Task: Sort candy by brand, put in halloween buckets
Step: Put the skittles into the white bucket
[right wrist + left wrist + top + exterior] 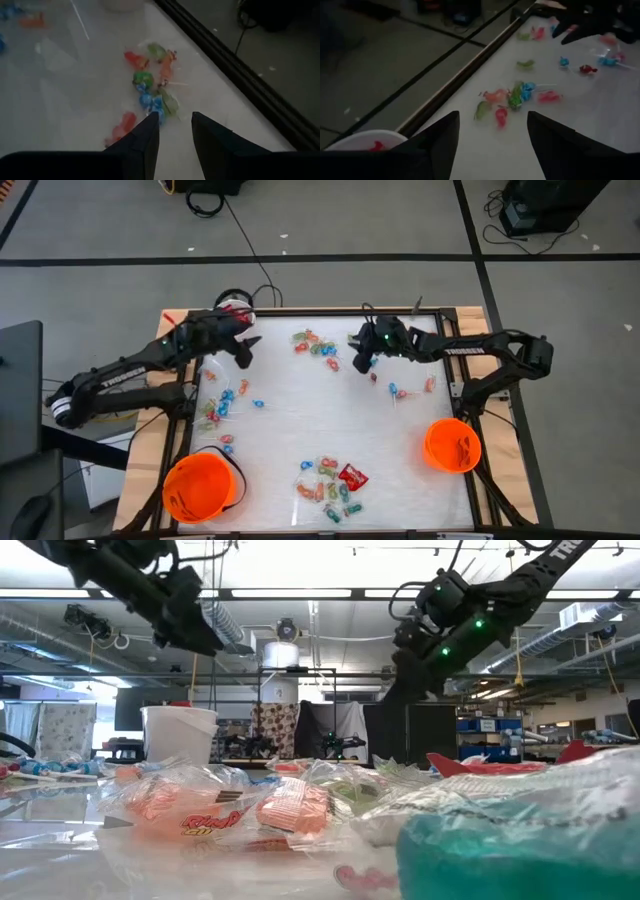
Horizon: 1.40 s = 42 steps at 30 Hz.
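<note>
Left hand: the left hand (243, 350) hangs over the far left corner of the desk (300, 420), fingers spread apart, nothing between them.
Right hand: the right hand (361, 363) hangs over the far middle of the desk; its fingers (145, 142) stand partly apart with a gap between them, gripping nothing.
Candy, left: a loose string of blue and red wrapped pieces (222, 408) runs along the left edge, its long axis from far to near.
Candy, far middle: a small cluster (315, 345) lies between the two hands, just beside the right one.
Candy, near middle: a pile (328, 483) with one red packet (353, 476) at its right side.
Candy, right: a few pieces (405, 391) near the right edge.
Buckets: two orange buckets, one (200, 487) at the near left corner, one (452, 445) at the right edge; a white cup (179, 733) at the far left corner.
Surface: pale, glossy desk top with a wooden border.
Room: grey floor with dark lines and cables; workshop shelving beyond.
</note>
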Tool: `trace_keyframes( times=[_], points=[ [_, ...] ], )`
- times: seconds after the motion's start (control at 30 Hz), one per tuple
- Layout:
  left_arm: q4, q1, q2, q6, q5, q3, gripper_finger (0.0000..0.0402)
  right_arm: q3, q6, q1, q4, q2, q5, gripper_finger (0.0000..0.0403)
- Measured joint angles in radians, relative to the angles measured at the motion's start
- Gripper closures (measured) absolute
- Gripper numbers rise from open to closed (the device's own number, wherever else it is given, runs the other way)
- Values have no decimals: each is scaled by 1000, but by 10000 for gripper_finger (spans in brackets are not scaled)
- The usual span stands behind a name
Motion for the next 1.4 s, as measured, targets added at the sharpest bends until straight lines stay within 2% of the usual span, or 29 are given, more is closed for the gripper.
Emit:
trace_keyframes(
  times=[0.2,0.3,0.4,0.53,0.67,0.87,1.03,1.13,1.3,1.4],
  points=[
    [-6,-23,-90,-61,83,0,163,70,11,-7,-71,-1,-167,275],
    [3,-88,-120,-104,60,-22,165,78,-43,13,-94,-1,-214,274],
    [76,-167,-123,-150,3,-94,175,79,-55,42,-120,-1,-205,274],
    [194,-249,-109,-189,-1,-192,186,79,-37,83,-219,-1,-159,274],
    [217,-298,-95,-199,-34,-254,190,89,-10,103,-340,-1,-105,276],
    [225,-318,-83,-197,-84,-310,190,183,76,103,-613,-1,-17,276],
    [236,-318,-82,-199,-86,-327,190,235,84,96,-714,-1,29,277],
    [224,-319,-80,-200,-70,-329,190,256,129,97,-776,-1,-35,276],
    [262,-335,-54,-178,-49,-329,191,255,143,147,-785,-1,-238,276],
    [308,-351,-22,-169,-48,-329,191,240,101,215,-758,0,-280,276]
  ],
)
